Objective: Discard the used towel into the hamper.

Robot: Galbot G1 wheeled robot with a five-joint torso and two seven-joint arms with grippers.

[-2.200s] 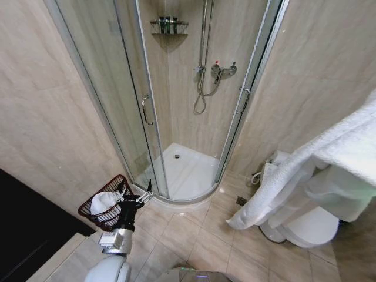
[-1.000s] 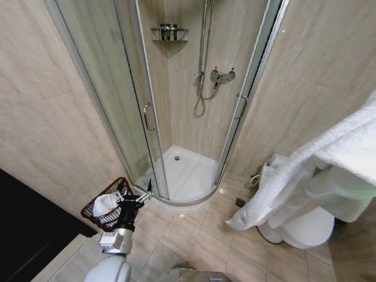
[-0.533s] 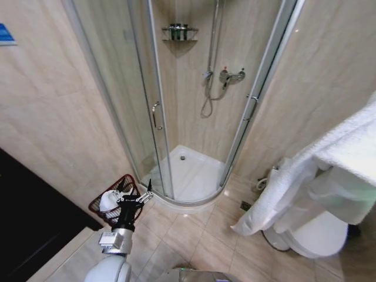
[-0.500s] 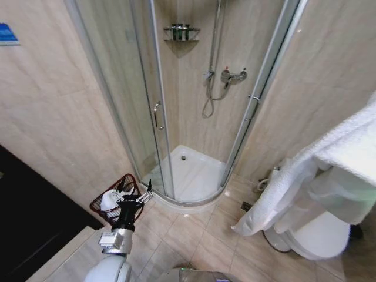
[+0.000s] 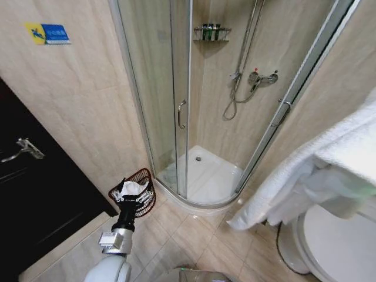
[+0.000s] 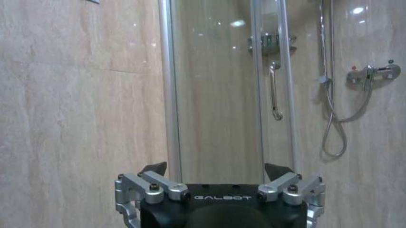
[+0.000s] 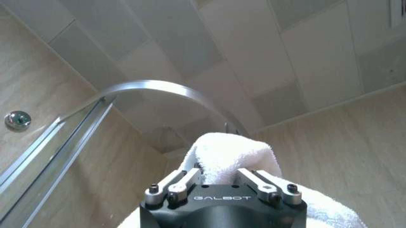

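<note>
The hamper (image 5: 137,192) stands on the floor (image 5: 194,241) at the foot of the wall (image 5: 88,100), just left of the shower stall (image 5: 205,117) and to the right of the door (image 5: 35,205). A cloth (image 5: 133,188) lies inside it. The left gripper (image 5: 137,199) sits in front of the hamper, low on the left side. The towel (image 5: 329,164) hangs across the right side, clamped in the right gripper (image 7: 219,176), with the toilet (image 5: 329,247) below it. Inside the stall, a shelf (image 5: 210,32) sits high in the corner, the tap (image 5: 263,77) to its right and lower.
</note>
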